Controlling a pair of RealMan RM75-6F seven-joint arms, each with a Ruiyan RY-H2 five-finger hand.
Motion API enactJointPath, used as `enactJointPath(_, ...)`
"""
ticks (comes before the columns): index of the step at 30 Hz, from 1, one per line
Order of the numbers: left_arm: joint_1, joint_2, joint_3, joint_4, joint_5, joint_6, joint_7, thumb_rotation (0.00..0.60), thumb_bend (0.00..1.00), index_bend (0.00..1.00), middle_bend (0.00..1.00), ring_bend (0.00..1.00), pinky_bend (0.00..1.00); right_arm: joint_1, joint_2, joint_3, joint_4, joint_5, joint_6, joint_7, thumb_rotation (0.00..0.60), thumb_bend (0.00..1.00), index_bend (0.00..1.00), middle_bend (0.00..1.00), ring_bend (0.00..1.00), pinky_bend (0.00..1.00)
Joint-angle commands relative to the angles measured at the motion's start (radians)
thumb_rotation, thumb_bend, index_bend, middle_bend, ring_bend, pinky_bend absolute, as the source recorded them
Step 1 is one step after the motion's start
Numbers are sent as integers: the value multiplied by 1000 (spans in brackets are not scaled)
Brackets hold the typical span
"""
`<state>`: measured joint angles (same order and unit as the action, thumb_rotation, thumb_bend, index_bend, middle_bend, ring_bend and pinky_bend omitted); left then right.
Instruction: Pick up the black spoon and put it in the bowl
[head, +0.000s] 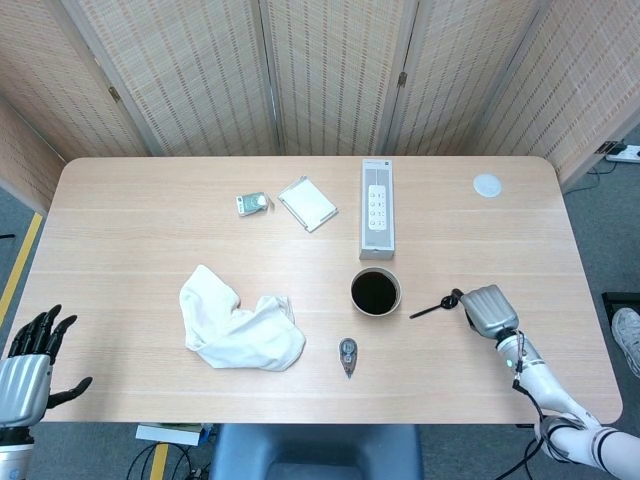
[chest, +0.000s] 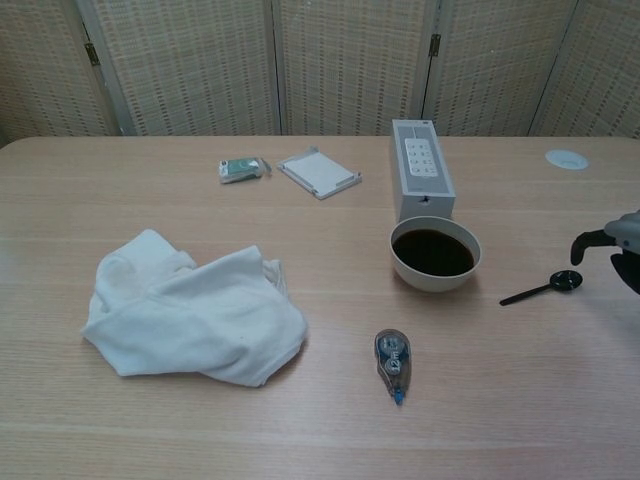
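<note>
The black spoon (head: 432, 309) (chest: 540, 290) lies flat on the table just right of the bowl (head: 398, 295) (chest: 435, 280), which is white with a dark inside. The spoon's round end points right. My right hand (head: 488, 310) (chest: 620, 248) hovers at that end, largely cut off at the chest view's right edge. One dark finger (chest: 590, 240) hooks above the spoon without touching it, and the hand holds nothing. Past the table's front left corner, my left hand (head: 25, 365) has its fingers spread and is empty.
A crumpled white cloth (head: 240, 330) (chest: 195, 320) lies left of centre. A correction-tape dispenser (head: 347, 352) (chest: 391, 360) sits in front of the bowl, and a long power-strip box (head: 377, 205) (chest: 423, 175) stands behind it. A white pad (head: 307, 203), a small green item (head: 253, 204) and a white disc (head: 487, 185) lie further back.
</note>
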<state>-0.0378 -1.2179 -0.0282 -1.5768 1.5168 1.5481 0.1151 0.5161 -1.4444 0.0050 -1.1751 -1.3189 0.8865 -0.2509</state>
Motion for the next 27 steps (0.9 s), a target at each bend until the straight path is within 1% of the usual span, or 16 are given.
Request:
enactJointPath(1,-1,1,0,-2,3,1,0,600,153,161,55,68,139,-16,28,12,-60,-30,54,56,600,348,299,900,995,1000)
enactJointPath(2,-1,1,0,-3,4,2,0,600,153,161,55,68,139,-19,33,15,-72,-39,70,72,600,340,299,880,980,1000)
enactJointPath(4,-1,2,-1,-5,3,2,-1,600,153,161,55,68,140,-26,47,17,-92,-55,92,100,600,336,299,816,889,989)
enactJointPath(5,0,3,-2,-6,3,4,-1,600,153,161,55,68,140,-29,53,18,-98,-62,104,109,600,336,299,769,819,946)
enactJointPath(6,0,3,-2,-6,4,5,-2,600,153,161,55,68,140,-32,55,19,-101,-67,114,115,600,336,299,745,782,910)
enactJointPath(7,0,3,-2,-7,6,6,-2,600,153,161,55,68,140,-36,56,20,-103,-71,122,125,600,335,299,708,725,834)
enactJointPath(8,1,3,-1,-8,7,6,-3,600,152,161,55,68,140,-39,56,22,-105,-74,130,136,600,323,299,684,688,782)
enactJointPath(9,0,3,-1,-9,8,6,-2,600,152,161,55,68,140,-43,54,23,-105,-78,140,148,600,276,299,667,662,748)
enactJointPath(10,0,3,0,-10,8,5,-2,600,152,161,55,68,140,-46,50,25,-103,-83,151,158,600,214,299,660,651,733)
enactJointPath(11,0,4,1,-12,9,4,-1,600,152,161,55,68,140,-51,44,26,-93,-90,167,163,600,131,299,657,647,726)
enactJointPath(12,0,4,1,-12,10,4,0,600,152,161,55,68,140,-53,39,25,-87,-92,172,163,600,71,299,659,646,725)
enactJointPath(13,0,4,1,-13,10,5,1,600,152,161,55,68,140,-55,36,25,-83,-93,175,164,600,32,299,664,646,725)
enactJointPath(14,1,5,1,-14,10,6,1,600,152,161,55,68,140,-57,32,27,-82,-91,177,169,600,14,299,668,647,725)
enactJointPath(16,2,6,1,-15,10,8,2,600,152,161,55,68,140,-61,28,31,-87,-88,179,187,600,0,299,688,664,725)
enactJointPath(22,4,7,2,-19,11,9,4,600,152,161,55,68,140,-66,28,36,-111,-91,188,214,600,0,299,753,769,747)
enactJointPath(27,5,7,3,-19,10,10,4,600,153,161,55,68,140,-72,38,37,-138,-92,191,233,596,0,299,775,804,770)
